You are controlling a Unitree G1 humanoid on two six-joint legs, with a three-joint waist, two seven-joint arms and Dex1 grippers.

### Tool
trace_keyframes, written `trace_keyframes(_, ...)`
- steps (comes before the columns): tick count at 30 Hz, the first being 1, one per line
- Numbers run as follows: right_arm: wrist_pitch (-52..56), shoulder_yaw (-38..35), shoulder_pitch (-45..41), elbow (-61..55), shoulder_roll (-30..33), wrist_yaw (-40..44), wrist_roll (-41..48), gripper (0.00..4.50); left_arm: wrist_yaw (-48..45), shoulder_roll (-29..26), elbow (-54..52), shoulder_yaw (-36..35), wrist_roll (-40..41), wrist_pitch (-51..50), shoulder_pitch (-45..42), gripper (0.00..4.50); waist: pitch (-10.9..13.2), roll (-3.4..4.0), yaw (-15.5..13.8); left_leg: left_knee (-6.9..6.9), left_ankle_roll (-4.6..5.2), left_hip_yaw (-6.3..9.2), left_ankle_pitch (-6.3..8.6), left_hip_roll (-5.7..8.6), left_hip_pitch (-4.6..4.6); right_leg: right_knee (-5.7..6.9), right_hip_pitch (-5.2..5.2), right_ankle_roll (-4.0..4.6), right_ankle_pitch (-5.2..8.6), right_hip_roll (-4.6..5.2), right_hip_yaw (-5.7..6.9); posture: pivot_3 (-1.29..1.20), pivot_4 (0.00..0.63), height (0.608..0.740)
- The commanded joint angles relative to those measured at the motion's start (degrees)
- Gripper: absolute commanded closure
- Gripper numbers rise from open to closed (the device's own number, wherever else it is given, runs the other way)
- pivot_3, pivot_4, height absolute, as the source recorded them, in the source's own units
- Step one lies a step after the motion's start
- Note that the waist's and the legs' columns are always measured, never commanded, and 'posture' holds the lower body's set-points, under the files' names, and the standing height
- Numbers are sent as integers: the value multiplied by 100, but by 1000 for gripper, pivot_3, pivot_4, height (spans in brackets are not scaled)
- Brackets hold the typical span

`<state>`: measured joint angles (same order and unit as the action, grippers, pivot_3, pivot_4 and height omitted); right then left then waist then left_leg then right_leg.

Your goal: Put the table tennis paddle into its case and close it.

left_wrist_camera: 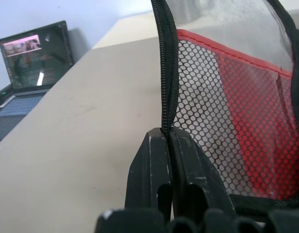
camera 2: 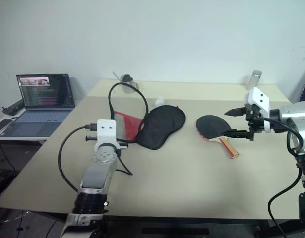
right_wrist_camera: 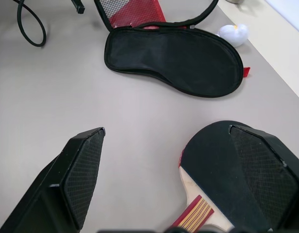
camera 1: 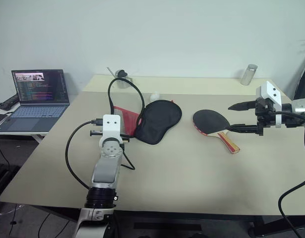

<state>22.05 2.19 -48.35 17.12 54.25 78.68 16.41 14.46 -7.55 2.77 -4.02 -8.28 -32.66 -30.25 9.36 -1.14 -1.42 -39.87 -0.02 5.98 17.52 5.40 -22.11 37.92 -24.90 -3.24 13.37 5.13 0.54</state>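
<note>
Before me a beige counter [camera 1: 182, 173] carries the case [camera 1: 159, 120], lying open with its black half flat, and just beside it to my right the table tennis paddle [camera 1: 214, 125], black face up. A small white ball [camera 1: 154, 96] rests behind the case, and a metal can [camera 1: 249, 74] stands at the far right edge.

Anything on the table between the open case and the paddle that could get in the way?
No. Between the soft black and red zip case and the black-faced, wooden-handled table tennis paddle, the head views show bare beige tabletop; the right wrist view shows likewise.
</note>
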Motion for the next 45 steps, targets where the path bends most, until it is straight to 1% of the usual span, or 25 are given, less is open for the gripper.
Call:
trace_keyframes(1, -22, -141, -149, -141, 89, 19, 16, 0, 110, 297, -263, 265, -159, -110, -52, 4473, 0, 0, -2, 0, 0, 0, 0, 0, 0, 0, 2, 0, 0, 0, 0, 0, 150, 740)
trace_keyframes(12, 122, -191, -99, -329, 299, 94, 58, 0, 202, 828, -9, 308, -263, -198, -363, 4473, 0, 0, -58, -3, 0, 12, 0, 2, 6, -10, 27, 0, 0, 2, 14, 0, 150, 740)
trace_keyframes(21, 174, -243, -66, -400, 401, 100, 71, 0, 17, 1057, 261, 444, -218, 3, -602, 4473, 0, 0, -88, -3, 0, 12, 0, 1, 12, -11, 34, -1, 0, 2, 14, 0, 150, 740)
trace_keyframes(28, 188, -278, -44, -453, 409, 60, 75, 0, -69, 1364, 346, 295, -3, 25, -678, 4473, 0, 0, -136, -3, 0, 12, 0, 1, 14, -13, 36, -1, 0, 2, 14, 0, 150, 740)
trace_keyframes(35, 166, -271, -73, -442, 385, 25, 63, 0, -159, 1451, 459, 118, 325, 306, -853, 4473, 1, -1, -143, -2, 0, 11, 0, 0, 15, -13, 36, -1, 1, 1, 13, 0, 150, 740)
trace_keyframes(45, 86, -267, -125, -379, 354, 3, 57, 0, -455, 1560, 978, -79, 954, 915, -1326, 4473, 2, -2, -142, -2, -1, 11, 0, 0, 14, -18, 36, -1, 1, 1, 14, 0, 150, 740)
